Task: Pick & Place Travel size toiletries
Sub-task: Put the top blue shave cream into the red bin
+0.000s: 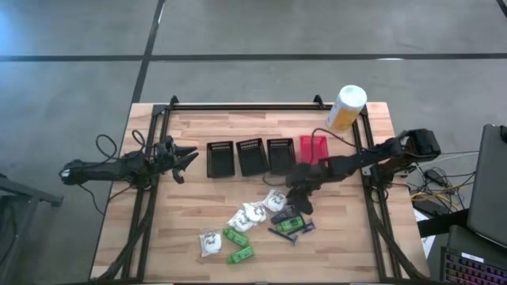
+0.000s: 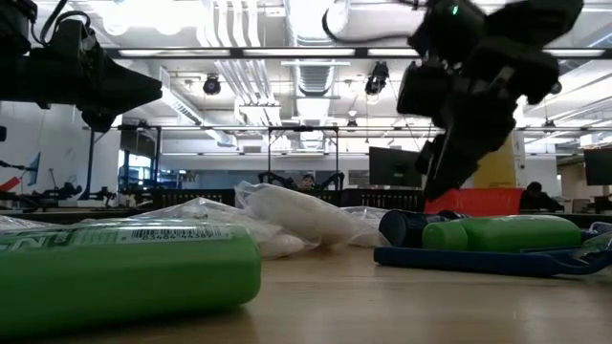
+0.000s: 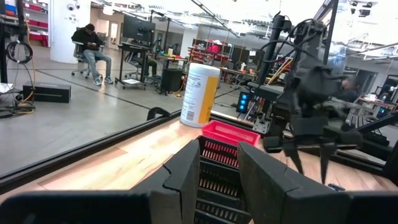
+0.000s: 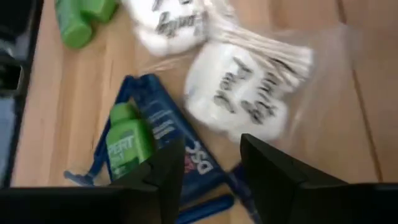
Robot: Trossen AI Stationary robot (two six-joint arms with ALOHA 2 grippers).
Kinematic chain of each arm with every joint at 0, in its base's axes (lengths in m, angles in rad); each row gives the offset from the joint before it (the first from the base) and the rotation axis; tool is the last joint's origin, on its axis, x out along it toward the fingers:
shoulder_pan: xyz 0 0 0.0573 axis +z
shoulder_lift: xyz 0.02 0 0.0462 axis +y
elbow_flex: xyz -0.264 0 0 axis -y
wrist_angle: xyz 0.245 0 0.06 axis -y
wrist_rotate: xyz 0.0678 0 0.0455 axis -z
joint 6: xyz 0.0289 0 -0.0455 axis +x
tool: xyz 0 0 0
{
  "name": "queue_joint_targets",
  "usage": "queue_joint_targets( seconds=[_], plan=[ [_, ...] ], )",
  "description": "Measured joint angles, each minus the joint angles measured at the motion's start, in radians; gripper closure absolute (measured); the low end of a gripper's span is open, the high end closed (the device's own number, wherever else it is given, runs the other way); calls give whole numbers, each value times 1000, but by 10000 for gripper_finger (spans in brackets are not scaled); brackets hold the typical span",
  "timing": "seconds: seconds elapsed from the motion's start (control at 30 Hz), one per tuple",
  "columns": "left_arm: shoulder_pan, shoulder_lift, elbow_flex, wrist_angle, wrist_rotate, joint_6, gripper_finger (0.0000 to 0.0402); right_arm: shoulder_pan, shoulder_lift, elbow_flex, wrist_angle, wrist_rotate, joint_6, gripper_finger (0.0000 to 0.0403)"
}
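The left claw (image 1: 188, 158) hangs over the desk's (image 1: 190, 218) left side, just left of the basket row and well apart from the toiletries; its fingers (image 3: 186, 171) stand a little apart with nothing between them. Three black baskets (image 1: 220, 158) sit side by side at mid-desk, and a red basket (image 1: 312, 147) ends the row on the right. In front of the row the toiletries lie in a loose heap on the wood: a white wrapped lump (image 1: 210, 241) at the near left, green bottles (image 1: 241, 254) beside it, more white lumps (image 1: 252, 214) in the middle, and a dark blue tube and razors with another green bottle among them at the right. The right claw (image 1: 303, 204) hovers just above the heap's right end, fingers (image 4: 267, 171) apart and empty, over a white bag (image 4: 245, 93) and a dark blue tube (image 4: 163, 134). A white-and-yellow canister (image 1: 346, 107) stands at the far right corner.
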Motion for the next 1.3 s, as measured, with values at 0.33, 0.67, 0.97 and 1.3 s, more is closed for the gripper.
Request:
queue_joint_targets(
  seconds=[0.33, 0.67, 0.97, 1.3],
  plan=[
    [0, 0, 0, 0, 0, 0, 287, 103, 0, 133, -232, 122, -63, 275],
    [0, 0, 0, 0, 0, 0, 287, 109, 1, 138, -341, 184, -87, 249],
    [0, 0, 0, 0, 0, 0, 287, 110, 9, 140, -359, 324, -176, 239],
    [0, 0, 0, 0, 1, 0, 287, 111, 93, 140, -388, 328, -232, 143]
  ],
)
